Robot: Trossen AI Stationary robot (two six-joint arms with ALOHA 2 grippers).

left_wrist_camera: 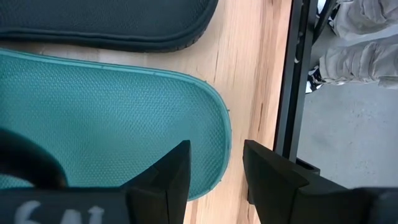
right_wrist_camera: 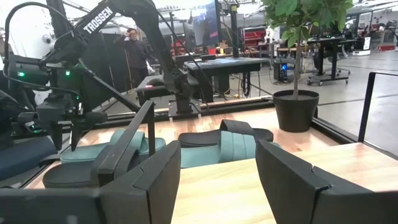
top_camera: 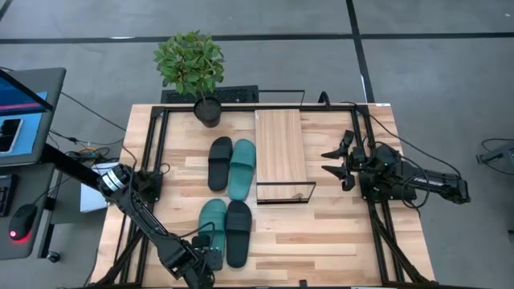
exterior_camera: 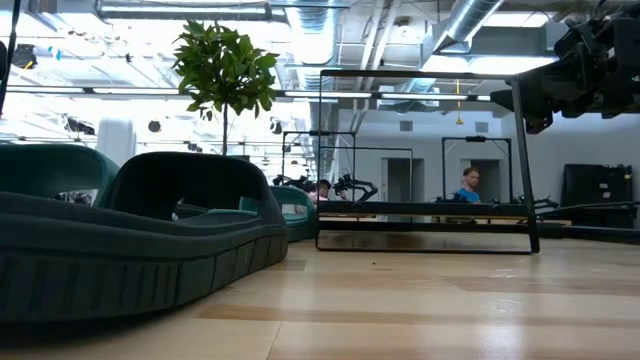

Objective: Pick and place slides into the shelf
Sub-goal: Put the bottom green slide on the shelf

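I hold the left tool (top_camera: 210,258) open over the heel of the near teal slide (top_camera: 211,221), ready to pinch its edge. All four slides lie on the table (top_camera: 321,233) beside the shelf (top_camera: 280,152). The right tool (top_camera: 336,160) waits open by the shelf.

Four slides (top_camera: 229,193) in two side-by-side pairs at centre of the tabletop (top_camera: 321,233), one pair above the other in the high view. Shelf (top_camera: 281,152) just right of the upper pair. Potted plant (top_camera: 193,72) at the upper edge. Left gripper (top_camera: 210,255) at lower centre, over the lower pair; right gripper (top_camera: 333,160) right of the shelf.
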